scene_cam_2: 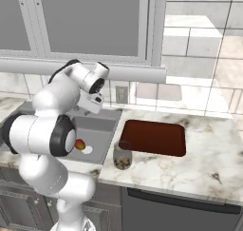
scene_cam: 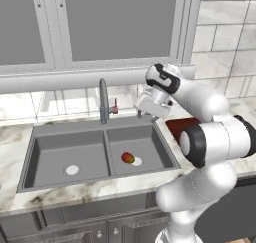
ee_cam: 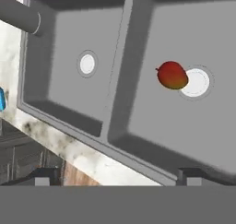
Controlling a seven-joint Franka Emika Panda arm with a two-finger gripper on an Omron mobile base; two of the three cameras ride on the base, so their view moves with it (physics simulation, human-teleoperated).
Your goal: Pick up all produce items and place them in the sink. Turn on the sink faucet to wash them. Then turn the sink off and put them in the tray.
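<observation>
A small red fruit with a green-yellow patch, the produce item [scene_cam: 128, 158] [scene_cam_2: 80, 144] [ee_cam: 172, 75], lies on the floor of the right basin of the dark grey sink [scene_cam: 70, 132] [scene_cam_2: 103, 124] [ee_cam: 117, 80], touching the pale drain. My gripper [scene_cam: 146, 112] [scene_cam_2: 88, 110] [ee_cam: 119, 177] hangs above the sink's back right corner, open, with nothing between its fingertips [ee_cam: 46, 177]. The sink faucet [scene_cam: 103, 100] [ee_cam: 18, 13] stands behind the basin divider, left of my hand. On the counter to the sink's right lies the red-brown tray [scene_cam: 179, 123] [scene_cam_2: 153, 138], bare.
A glass jar [scene_cam_2: 122, 158] stands on the counter at the tray's near left corner. A small blue packet [ee_cam: 2, 99] shows at the edge of the hand view. Wall cabinets hang above the sink. My own arm hides part of the tray in the left base view.
</observation>
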